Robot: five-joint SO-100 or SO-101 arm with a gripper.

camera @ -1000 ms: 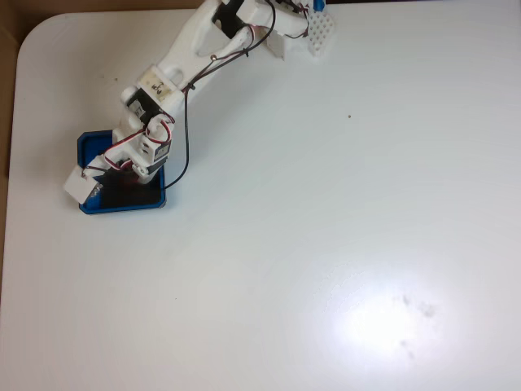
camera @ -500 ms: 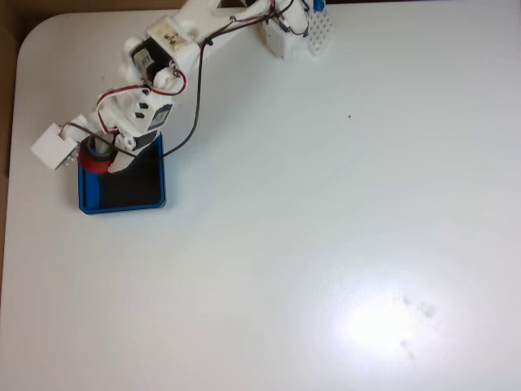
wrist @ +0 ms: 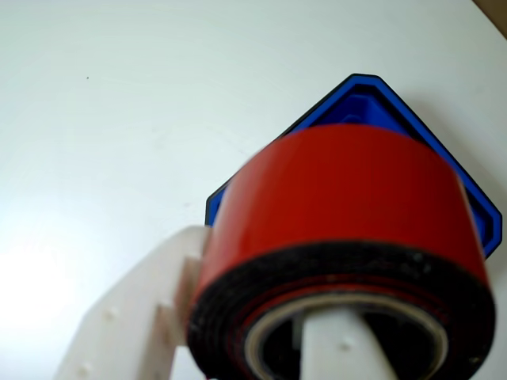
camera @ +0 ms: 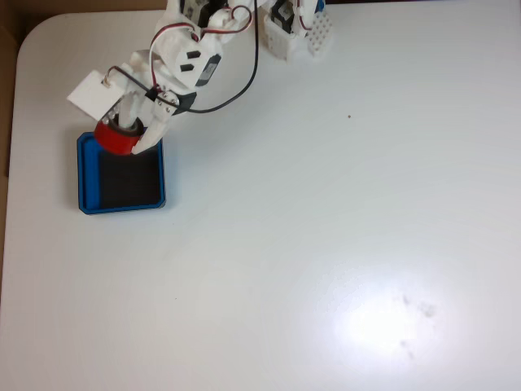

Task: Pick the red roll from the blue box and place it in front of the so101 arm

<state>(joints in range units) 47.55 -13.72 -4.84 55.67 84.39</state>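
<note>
The red roll [camera: 116,138] hangs in the air over the blue box's far rim in the fixed view, held by my gripper [camera: 130,137], which is shut on it. In the wrist view the red roll [wrist: 348,190] looms large, one white finger [wrist: 135,317] outside its wall and the other finger [wrist: 341,352] through its pale core. The blue box [camera: 88,175] lies on the white table at the left, its black floor bare; a corner of the blue box [wrist: 372,95] peeks from behind the roll. The so101 arm [camera: 183,57] reaches from the top edge down to the left.
A white breadboard-like block [camera: 319,32] and the arm's base [camera: 281,32] sit at the table's top edge. The white table [camera: 326,228] stretches wide to the right and front. Its rounded left corner [camera: 32,37] borders a brown floor.
The gripper has risen out of the blue box with the red roll and drawn back toward the arm's base. The box floor, covered a second ago, is now bare.
</note>
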